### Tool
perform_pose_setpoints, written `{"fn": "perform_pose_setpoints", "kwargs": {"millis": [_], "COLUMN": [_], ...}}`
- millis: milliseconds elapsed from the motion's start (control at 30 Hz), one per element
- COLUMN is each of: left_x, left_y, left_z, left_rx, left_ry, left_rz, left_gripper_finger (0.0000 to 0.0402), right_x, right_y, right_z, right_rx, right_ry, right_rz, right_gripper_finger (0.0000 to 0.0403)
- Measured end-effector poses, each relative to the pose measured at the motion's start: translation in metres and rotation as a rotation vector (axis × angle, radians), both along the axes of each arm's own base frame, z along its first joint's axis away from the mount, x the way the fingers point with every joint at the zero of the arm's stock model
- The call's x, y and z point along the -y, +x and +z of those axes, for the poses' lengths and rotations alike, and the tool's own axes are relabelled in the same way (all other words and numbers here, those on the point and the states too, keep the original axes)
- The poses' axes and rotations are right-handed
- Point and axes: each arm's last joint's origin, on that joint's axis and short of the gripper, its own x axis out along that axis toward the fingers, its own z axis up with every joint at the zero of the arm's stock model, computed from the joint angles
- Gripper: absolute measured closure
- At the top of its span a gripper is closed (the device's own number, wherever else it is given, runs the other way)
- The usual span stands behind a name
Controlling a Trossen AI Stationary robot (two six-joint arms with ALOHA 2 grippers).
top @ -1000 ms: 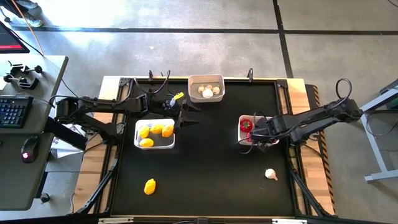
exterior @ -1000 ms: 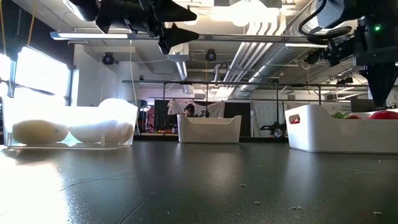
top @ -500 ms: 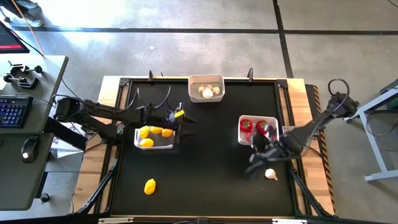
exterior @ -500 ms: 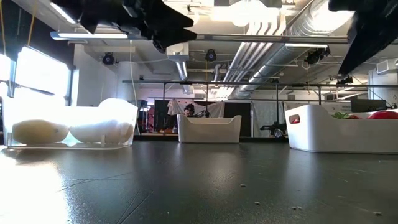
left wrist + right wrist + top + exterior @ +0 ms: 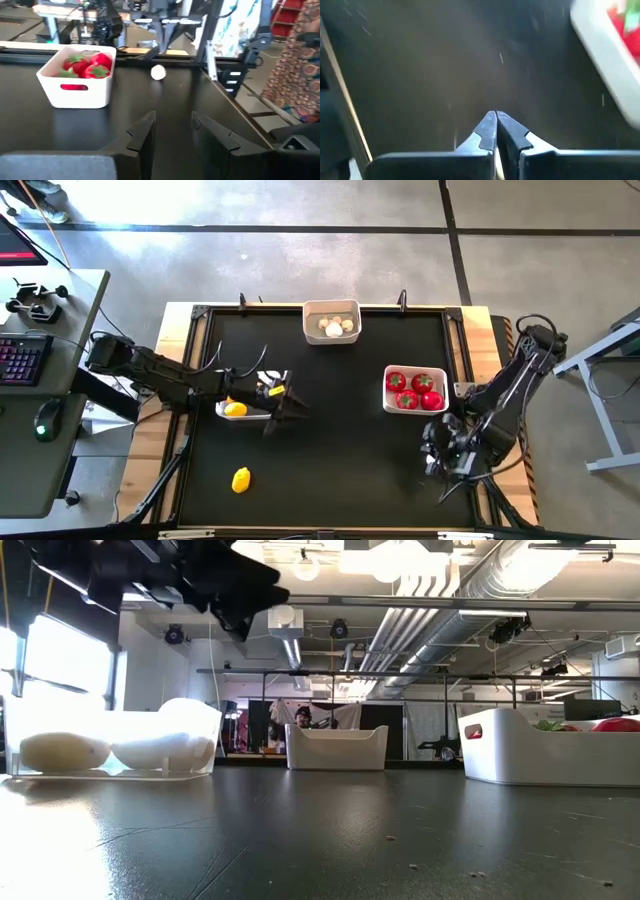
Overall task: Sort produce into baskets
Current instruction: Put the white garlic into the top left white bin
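Sorting is mostly done, judging by the layout. Four tomatoes sit in the right-hand basket. White garlic bulbs sit in the far basket. Lemons are in the left basket, which your left arm partly covers in the high view.

Loose pieces: one lemon lies alone on the black mat, toward the near edge and well apart from its basket. The left wrist view shows one garlic bulb on the mat close to the right rail. The high view doesn't show it; the right arm hides that spot.

Left gripper hangs just beside the lemon basket on its inner side. Its fingers stand partly apart with nothing between them. My read: it has nothing to carry and the loose lemon is its obvious next pick.

Right gripper is pressed fully shut and empty, aimed at bare mat near the right rail, with the tomato basket's wall off to one side. Closed like that it can't take the bulb, so you'd need to open it first.

Room: the mat's middle is wide open for the left arm. The right side is tight, because the bulb sits between the tomato basket and the table's raised edge. Watch the rail and the basket wall there.
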Motion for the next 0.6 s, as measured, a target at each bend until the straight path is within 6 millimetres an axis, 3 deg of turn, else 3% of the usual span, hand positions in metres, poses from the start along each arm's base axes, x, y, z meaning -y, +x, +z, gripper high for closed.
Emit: {"fn": "perform_pose_setpoints", "kwargs": {"millis": [167,333,467,600], "left_x": [0.010,0.014,0.015,0.015], "left_y": [-0.001,-0.002,-0.002,-0.002], "left_z": [0.002,0.003,0.003,0.003], "left_rx": [0.017,0.031,0.034,0.034], "left_ry": [-0.002,-0.004,0.005,0.006], "left_rz": [-0.039,-0.055,-0.050,-0.049], "left_gripper_finger": [0.0300,0.0300,0.0300,0.0300], "right_x": [-0.007,-0.011,-0.017,-0.019], "right_y": [-0.005,-0.007,-0.003,0.000], "right_z": [-0.018,-0.034,-0.041,-0.042], "right_rx": [-0.247,-0.447,-0.431,-0.387], "right_ry": [0.029,-0.006,0.000,-0.008], "right_rz": [-0.066,-0.170,-0.142,-0.114], "right_gripper_finger": [0.0365,0.0269,0.0199,0.0160]}}
